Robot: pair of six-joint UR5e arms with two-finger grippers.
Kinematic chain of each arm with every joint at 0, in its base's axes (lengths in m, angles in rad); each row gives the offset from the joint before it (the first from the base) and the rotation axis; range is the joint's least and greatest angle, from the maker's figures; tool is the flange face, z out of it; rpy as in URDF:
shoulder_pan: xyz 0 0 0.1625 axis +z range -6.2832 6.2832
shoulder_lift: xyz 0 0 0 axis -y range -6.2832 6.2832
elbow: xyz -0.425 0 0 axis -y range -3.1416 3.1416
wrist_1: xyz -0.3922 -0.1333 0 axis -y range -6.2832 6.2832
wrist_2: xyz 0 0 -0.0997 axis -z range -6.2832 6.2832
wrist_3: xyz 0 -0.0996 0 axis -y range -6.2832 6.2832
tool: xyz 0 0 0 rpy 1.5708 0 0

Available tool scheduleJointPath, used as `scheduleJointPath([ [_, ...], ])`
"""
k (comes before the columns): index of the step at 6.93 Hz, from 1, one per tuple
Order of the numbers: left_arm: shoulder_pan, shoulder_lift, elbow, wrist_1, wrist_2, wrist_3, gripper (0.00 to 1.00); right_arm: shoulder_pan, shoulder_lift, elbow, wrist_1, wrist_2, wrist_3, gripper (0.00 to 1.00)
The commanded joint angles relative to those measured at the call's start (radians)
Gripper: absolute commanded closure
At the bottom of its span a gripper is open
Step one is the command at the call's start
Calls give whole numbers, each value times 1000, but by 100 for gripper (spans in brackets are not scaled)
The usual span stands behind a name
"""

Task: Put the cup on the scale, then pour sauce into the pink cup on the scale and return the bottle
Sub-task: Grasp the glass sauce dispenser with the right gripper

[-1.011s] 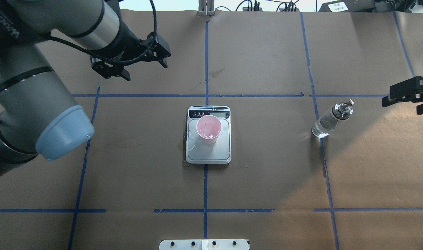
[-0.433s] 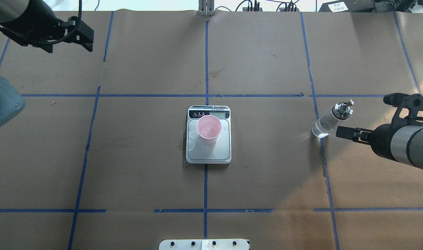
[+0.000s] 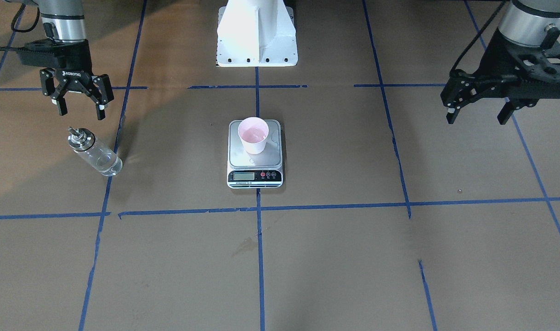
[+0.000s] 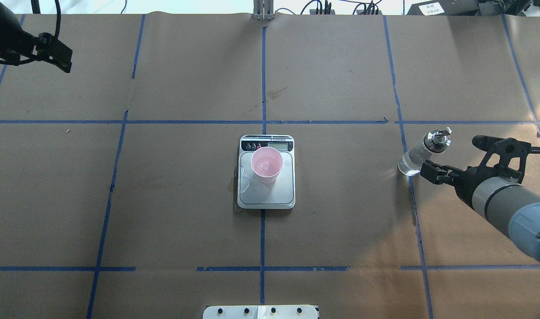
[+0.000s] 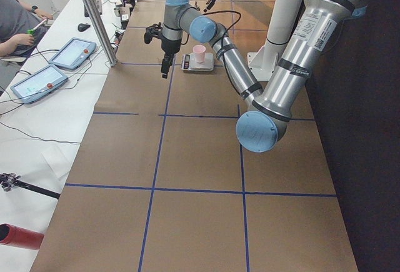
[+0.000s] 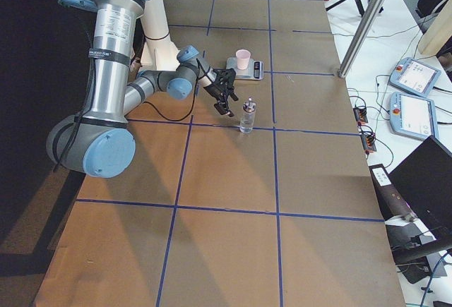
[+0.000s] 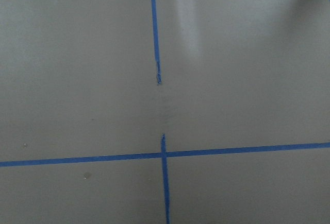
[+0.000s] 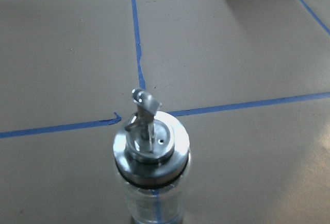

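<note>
Cup (image 3: 253,134) sits upright on the scale (image 3: 255,160), mid counter (image 4: 340,221), so step one looks done. Bottle (image 3: 93,151) stands upright on the counter, well off to the robot's right, with sauce (image 4: 409,165) in its lower part. Right gripper (image 3: 81,109) is just beside it, fingers spread wide, holding nothing, not touching the glass. Reads as the reach for the bottle. Next move calls for closing on the glass body below the collar, then lifting without tipping. Left gripper (image 3: 477,115) is far off to the side, fingers apart, empty. Can't tell whether the cup has liquid in it, and the scale readout is too small to read. Right wrist view shows only collar, spout and some of the glass body; fingers are out of frame and the bottle base is cut off.
</note>
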Motion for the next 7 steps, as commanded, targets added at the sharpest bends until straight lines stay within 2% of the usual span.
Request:
scheduleJointPath([
  [1, -67, 140, 3, -74, -1, 219, 0, -32, 6, -113, 104, -129, 1, 0],
  [3, -121, 255, 23, -200, -4, 332, 0, -43, 67, -156, 127, -168, -1, 0],
  [6, -123, 262, 37, -220, -7, 328, 0, -67, 79, -193, 127, -223, -1, 0],
  [7, -121, 262, 38, -220, -8, 324, 0, -69, 119, -245, 127, -244, -1, 0],
])
